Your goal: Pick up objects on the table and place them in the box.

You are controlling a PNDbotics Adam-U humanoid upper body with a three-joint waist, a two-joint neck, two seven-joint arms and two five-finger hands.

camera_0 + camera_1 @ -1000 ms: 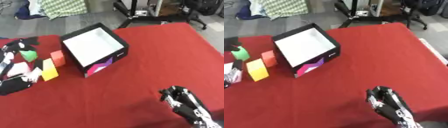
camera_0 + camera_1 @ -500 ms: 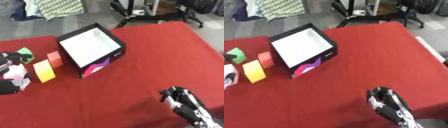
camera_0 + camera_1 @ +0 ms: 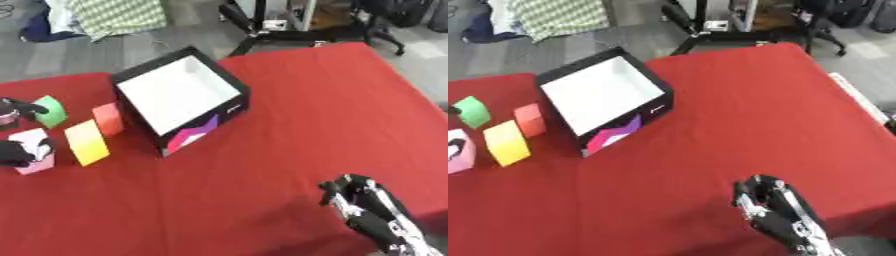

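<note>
A black box [image 3: 179,95] with a white inside stands tilted on the red table [image 3: 297,115], its opening facing up. To its left lie a red block [image 3: 108,119], a yellow block [image 3: 87,142], a green block [image 3: 51,111] and a pink block [image 3: 35,152]. My left hand [image 3: 14,151] shows only at the left edge, with dark fingers curled over the pink block's left side; another part of it reaches the green block. My right hand [image 3: 372,217] rests with its fingers curled near the lower right corner, holding nothing.
Beyond the table's far edge are a grey floor, a checked cloth [image 3: 118,15] and black chair bases [image 3: 289,30]. The table's right edge [image 3: 859,100] runs diagonally at the right.
The whole picture has shifted, so the camera moved. Less of my left hand shows now; it was spread over the blocks before. My right hand has stayed put.
</note>
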